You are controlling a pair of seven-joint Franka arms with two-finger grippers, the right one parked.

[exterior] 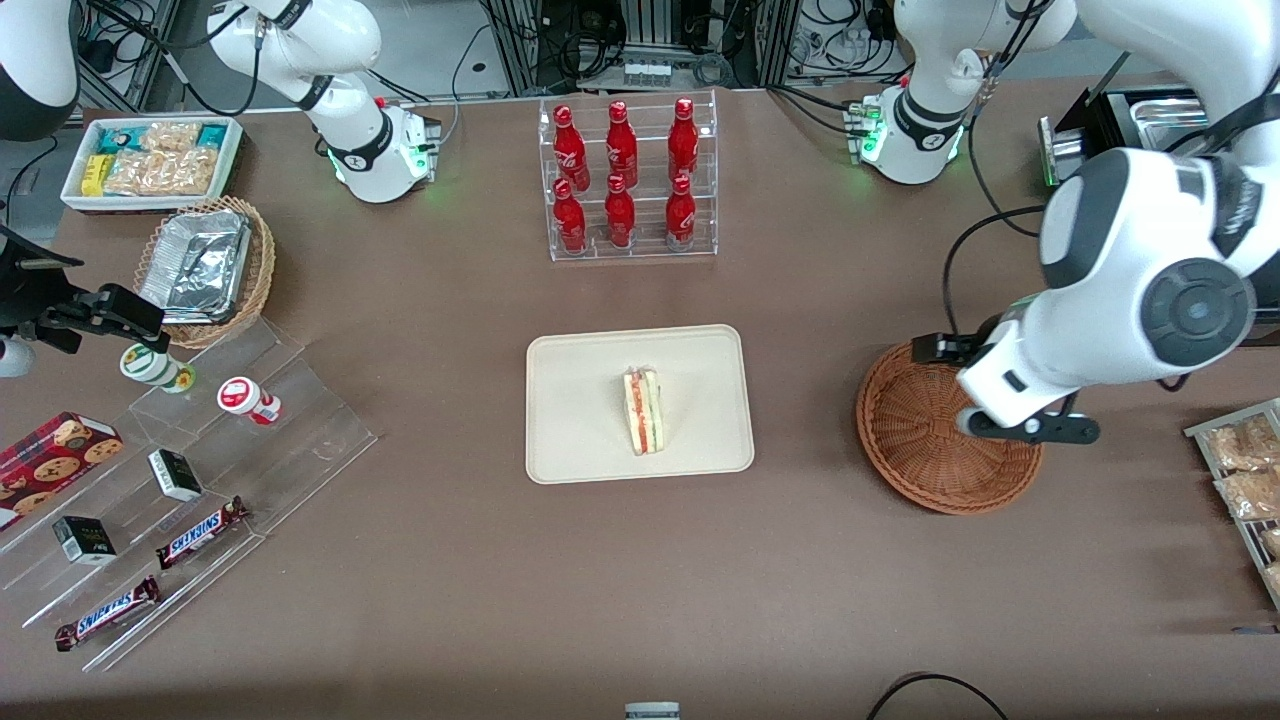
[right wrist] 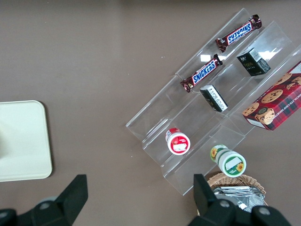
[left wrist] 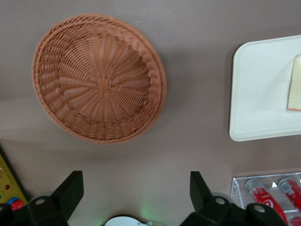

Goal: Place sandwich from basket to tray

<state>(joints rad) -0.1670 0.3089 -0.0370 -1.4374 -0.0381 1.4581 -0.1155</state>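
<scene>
Sandwich lying on tray; basket empty. Gripper, fingers spread wide and holding nothing, hangs above basket. Best practice: retract upward, well apart from the wicker rim

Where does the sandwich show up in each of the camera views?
Front view: the sandwich lies on the tray, near its middle.
Left wrist view: only a pale corner of it shows, on the tray; the gripper is open and hovers beside the empty basket.
Right wrist view: not in it.
Shared landmark: the tray shows in all three.
</scene>
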